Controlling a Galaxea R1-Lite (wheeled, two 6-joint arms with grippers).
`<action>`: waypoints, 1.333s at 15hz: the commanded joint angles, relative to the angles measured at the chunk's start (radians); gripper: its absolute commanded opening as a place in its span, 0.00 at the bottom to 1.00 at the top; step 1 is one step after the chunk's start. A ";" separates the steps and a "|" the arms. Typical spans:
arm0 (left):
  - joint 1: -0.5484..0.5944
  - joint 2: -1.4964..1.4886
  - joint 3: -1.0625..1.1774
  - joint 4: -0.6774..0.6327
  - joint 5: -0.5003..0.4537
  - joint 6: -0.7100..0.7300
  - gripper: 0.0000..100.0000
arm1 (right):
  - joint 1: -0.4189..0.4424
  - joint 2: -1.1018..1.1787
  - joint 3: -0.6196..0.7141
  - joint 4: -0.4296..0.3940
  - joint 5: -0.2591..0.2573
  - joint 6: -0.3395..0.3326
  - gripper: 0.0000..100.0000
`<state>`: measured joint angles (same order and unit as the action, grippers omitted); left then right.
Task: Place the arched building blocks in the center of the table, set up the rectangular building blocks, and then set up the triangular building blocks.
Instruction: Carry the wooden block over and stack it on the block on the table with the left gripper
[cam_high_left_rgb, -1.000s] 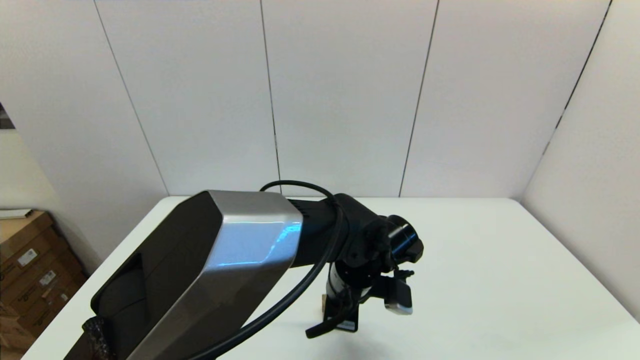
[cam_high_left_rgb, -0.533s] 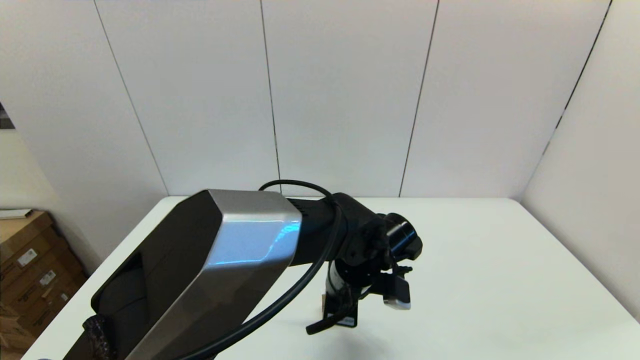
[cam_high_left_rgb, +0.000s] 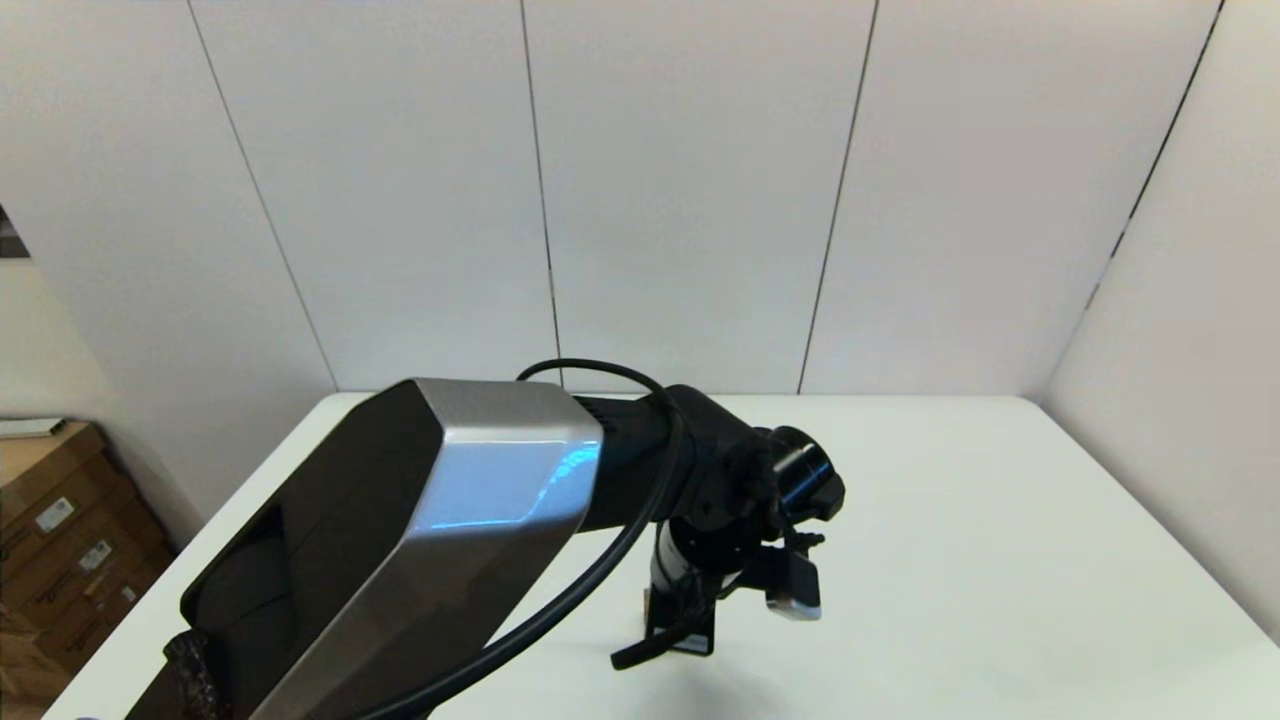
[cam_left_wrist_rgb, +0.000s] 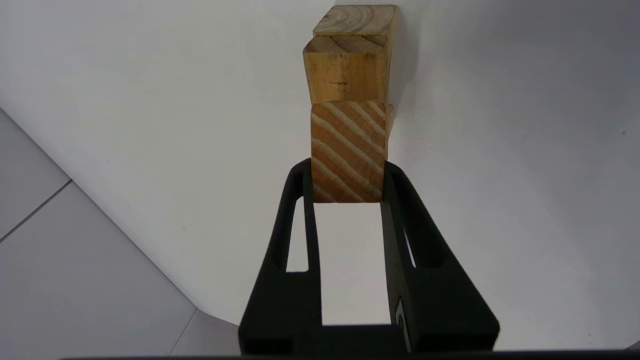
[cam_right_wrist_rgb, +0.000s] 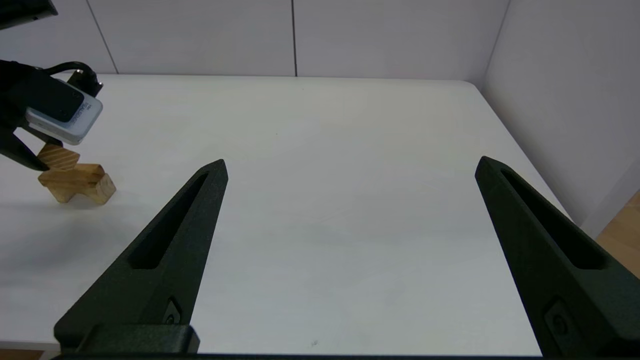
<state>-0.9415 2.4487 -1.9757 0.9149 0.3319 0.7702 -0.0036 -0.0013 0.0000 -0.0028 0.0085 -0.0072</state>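
1. Clamped on the triangular building block, the left gripper has its jaws pressed against the block's two side faces; the striped grain faces the wrist camera.
2. Just beyond the fingertips, the triangular block sits against the arched building block, which stands on the table. From the right wrist view, the wedge seems to rest on top of the arch, though the left gripper hides part of the contact.
3. Farther off, the rectangular building block cannot be told apart from the stack in any view.
4. The right gripper hangs over bare table, well apart from the blocks, its jaws spread wide.
5. Risk: if the wedge sits off-centre or tilted, releasing it could let it slide off; a sideways drag while withdrawing could topple the arch.
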 joint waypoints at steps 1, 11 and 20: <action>0.000 0.003 0.000 0.010 0.002 0.004 0.00 | 0.001 0.000 0.000 0.000 0.001 0.000 1.00; -0.002 0.012 0.000 0.009 0.002 0.004 0.00 | -0.001 0.000 0.000 0.000 0.001 0.000 1.00; 0.000 0.009 0.000 0.004 0.002 0.003 0.00 | 0.001 0.000 0.000 0.000 0.001 0.000 1.00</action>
<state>-0.9415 2.4583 -1.9757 0.9136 0.3323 0.7687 -0.0032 -0.0013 0.0000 -0.0028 0.0089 -0.0070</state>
